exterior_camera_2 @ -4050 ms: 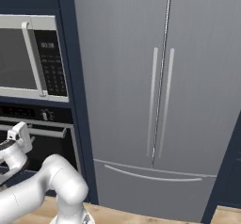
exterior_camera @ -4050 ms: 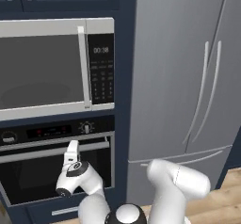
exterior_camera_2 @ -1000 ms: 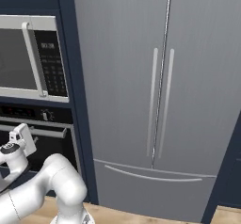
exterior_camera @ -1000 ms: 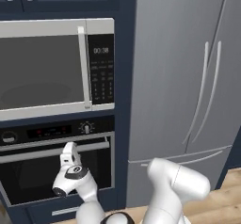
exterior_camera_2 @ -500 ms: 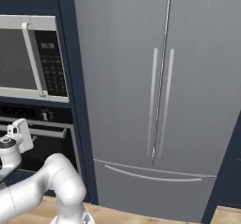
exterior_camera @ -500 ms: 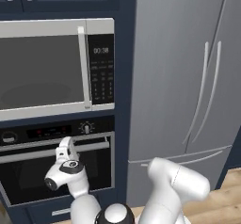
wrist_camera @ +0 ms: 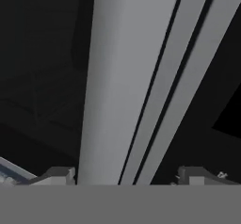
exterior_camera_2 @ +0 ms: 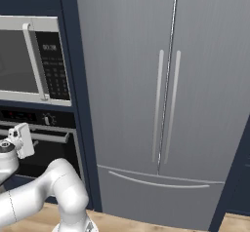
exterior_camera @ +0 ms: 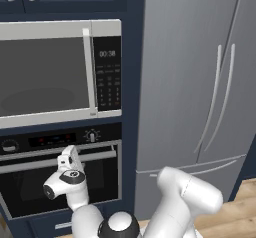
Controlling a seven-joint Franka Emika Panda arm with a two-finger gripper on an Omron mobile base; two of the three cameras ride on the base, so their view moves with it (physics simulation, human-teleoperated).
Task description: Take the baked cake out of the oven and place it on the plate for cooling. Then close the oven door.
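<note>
The black oven [exterior_camera: 35,141] sits under the microwave, and its oven door [exterior_camera: 102,182] stands upright. The door's silver bar handle [exterior_camera: 100,155] runs along its top edge. My gripper [exterior_camera: 68,157] is up against that handle near its middle; it also shows at the left edge of the right base view, gripper [exterior_camera_2: 22,139]. In the hand view the handle [wrist_camera: 117,100] runs lengthwise between my fingertips [wrist_camera: 56,173], and the gripper [wrist_camera: 124,176] is open, with a gap on the right side. The cake is hidden behind the dark door glass, and the plate is out of view.
A grey-fronted microwave [exterior_camera: 50,72] hangs right above the oven. A tall grey fridge [exterior_camera: 200,82] with two vertical handles fills the right side. Navy cabinet panels frame both, and wooden floor [exterior_camera_2: 146,223] shows below.
My hand has crept a little up and to the left along the door front, closer to the handle bar. The oven door has not moved.
</note>
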